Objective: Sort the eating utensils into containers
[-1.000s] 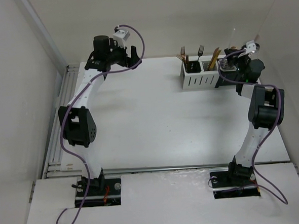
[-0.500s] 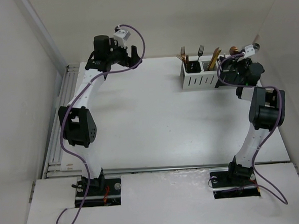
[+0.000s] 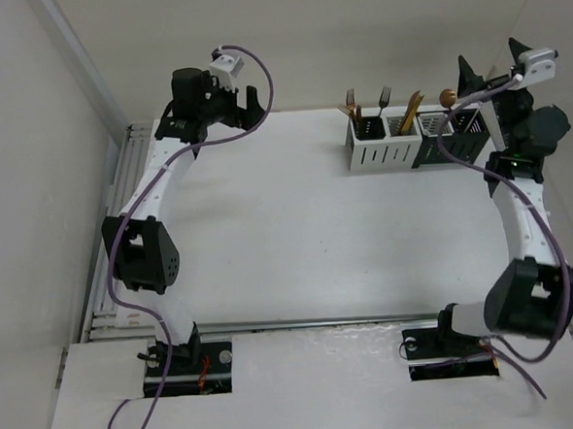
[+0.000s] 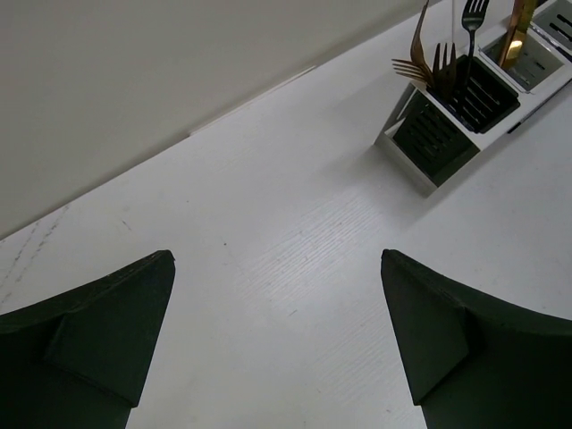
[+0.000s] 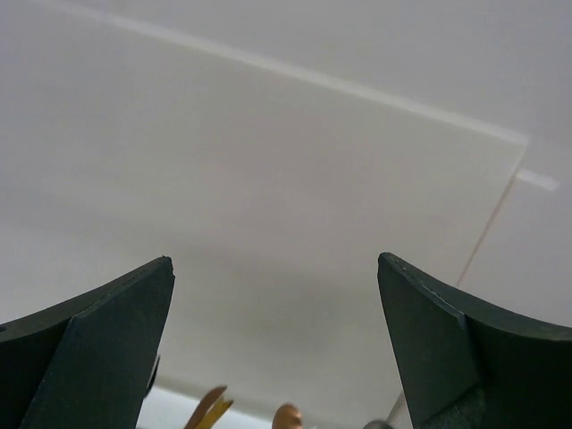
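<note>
Four joined slotted containers [image 3: 385,156] stand in a row at the upper right of the overhead view. Two are white, on the left, and two are black, on the right, and the row lies close to the worktop's [image 3: 297,233] far edge. Gold forks [image 3: 350,105] and a darker fork [image 3: 384,96] stand upright in the leftmost white box. A gold utensil [image 3: 412,110] leans in the second white box, and a copper spoon [image 3: 447,96] rises from the first black box. What the last black box holds cannot be made out.

The right claw [image 3: 491,61] hangs raised above the right end of the row, near the side wall [image 3: 557,23], with its jaws spread wide and nothing between them. Its wrist view faces pale wall above the row. The tips of the gold utensil [image 5: 212,402] and the copper spoon [image 5: 286,416] show, at the bottom edge.

The left claw [image 3: 245,100] sits at the upper left, well apart from the containers and near the far edge. It too is fully spread and holds nothing. In its wrist view the claw [image 4: 275,259] frames bare worktop [image 4: 268,268], with the containers [image 4: 429,134] and gold forks [image 4: 416,64] at the upper right corner.

A wide stretch of worktop lies between the two arms and runs from the row down to the near edge. A slotted metal rail [image 3: 128,161] borders the worktop's left edge.
</note>
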You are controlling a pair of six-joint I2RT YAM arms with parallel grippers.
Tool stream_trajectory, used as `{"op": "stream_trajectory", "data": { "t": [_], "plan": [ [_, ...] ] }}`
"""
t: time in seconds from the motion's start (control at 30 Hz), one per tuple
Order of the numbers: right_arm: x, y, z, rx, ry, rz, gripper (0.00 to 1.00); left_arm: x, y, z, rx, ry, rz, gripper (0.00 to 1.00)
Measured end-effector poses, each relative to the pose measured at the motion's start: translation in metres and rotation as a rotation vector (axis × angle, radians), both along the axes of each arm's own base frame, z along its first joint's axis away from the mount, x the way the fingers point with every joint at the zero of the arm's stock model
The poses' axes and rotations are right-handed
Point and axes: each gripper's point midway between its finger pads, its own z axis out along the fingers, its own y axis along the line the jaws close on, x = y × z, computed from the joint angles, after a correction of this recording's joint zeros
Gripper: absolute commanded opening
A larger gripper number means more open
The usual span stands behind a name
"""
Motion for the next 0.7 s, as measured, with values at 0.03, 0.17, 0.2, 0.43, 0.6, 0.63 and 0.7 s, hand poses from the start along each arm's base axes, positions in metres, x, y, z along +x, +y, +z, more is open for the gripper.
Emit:
{"op": "stream_trajectory", "data": {
  "t": [0.03, 0.17, 0.2, 0.43, 0.6, 0.63, 0.7],
  "plan": [
    [-0.016, 0.004, 0.018, -0.005, -0.027, -0.005, 1.0, -0.002, 0.001, 0.003, 0.0, -0.005, 0.004, 1.0],
    [-0.067, 0.001, 0.062, 0.04, -0.057, -0.092, 1.0, -0.014, 0.008, 0.013, -0.001, -0.018, 0.036, 1.0],
    [-0.079, -0.001, 0.07, 0.052, -0.07, -0.117, 1.0, -0.016, 0.011, 0.015, -0.005, -0.016, 0.052, 1.0],
    [-0.147, -0.082, -0.002, 0.372, 0.067, -0.598, 1.0, -0.029, 0.07, -0.001, -0.014, 0.056, 0.355, 1.0],
    [-0.228, -0.118, -0.063, 0.495, 0.088, -0.937, 1.0, -0.053, 0.137, -0.031, 0.068, 0.126, 0.652, 1.0],
    [-0.244, -0.119, -0.065, 0.495, 0.077, -0.973, 1.0, -0.058, 0.147, -0.035, 0.085, 0.134, 0.692, 1.0],
    [-0.268, -0.118, -0.057, 0.487, 0.03, -1.009, 1.0, -0.073, 0.161, -0.05, 0.117, 0.161, 0.757, 1.0]
  ]
}}
